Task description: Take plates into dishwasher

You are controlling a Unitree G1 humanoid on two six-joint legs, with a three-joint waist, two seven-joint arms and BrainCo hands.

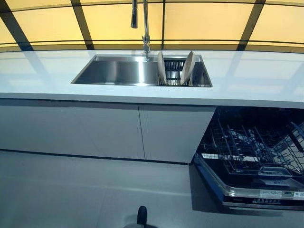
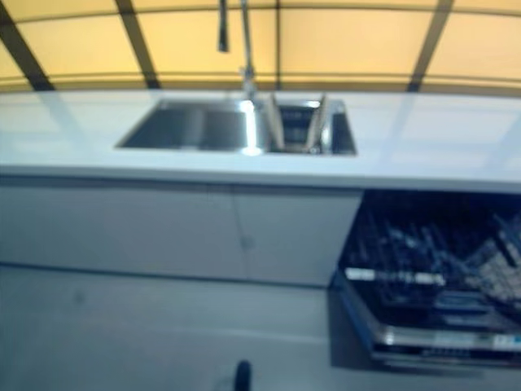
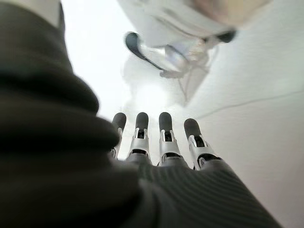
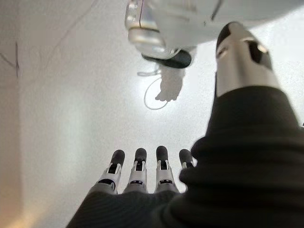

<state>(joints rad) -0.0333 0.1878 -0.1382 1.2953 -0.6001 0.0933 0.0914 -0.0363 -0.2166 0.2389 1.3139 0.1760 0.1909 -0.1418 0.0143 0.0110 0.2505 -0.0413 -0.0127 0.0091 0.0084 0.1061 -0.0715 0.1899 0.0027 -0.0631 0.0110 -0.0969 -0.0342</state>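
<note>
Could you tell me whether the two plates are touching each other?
Apart: the left eye view shows dark rack between the left plate and right plate.

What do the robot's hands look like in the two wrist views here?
The left hand and right hand look alike: a row of silver fingers with rounded dark tips and dark slots in the silver segments. A dark ribbed cover wraps the back of each hand and the wrist. On the right hand a thicker silver thumb with a dark tip stands apart from the row. Neither arm appears in the eye views.

Cream plates [image 1: 161, 66], steel-grey sink [image 1: 114, 71], white counter [image 1: 256, 78], black dishwasher rack [image 1: 251, 147]
</note>
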